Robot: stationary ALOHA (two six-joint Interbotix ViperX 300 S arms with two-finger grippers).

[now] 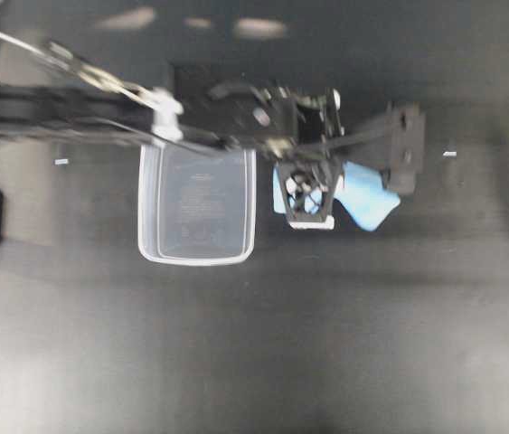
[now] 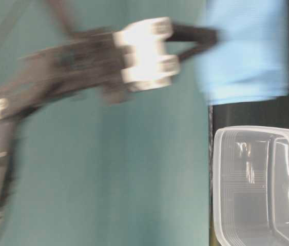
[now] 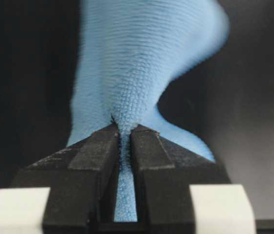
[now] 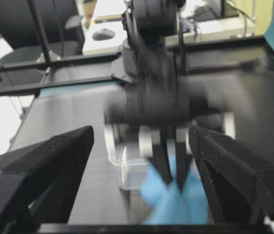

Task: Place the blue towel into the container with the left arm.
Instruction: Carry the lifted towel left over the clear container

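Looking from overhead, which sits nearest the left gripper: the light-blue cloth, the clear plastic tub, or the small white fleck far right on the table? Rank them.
From the left gripper:
1. Light-blue cloth, pinched in its jaws.
2. Clear plastic tub, just to its left.
3. Small white fleck, off to the right.

Dark table (image 1: 326, 344); clear container (image 1: 197, 208) on it; towel (image 1: 362, 201) possibly touching.

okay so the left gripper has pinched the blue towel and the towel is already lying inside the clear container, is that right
Not quite. The left gripper has pinched the blue towel, as the left wrist view shows, but the towel is not inside the container. In the overhead view the towel sits beside the tub, to its right, and the tub holds nothing.
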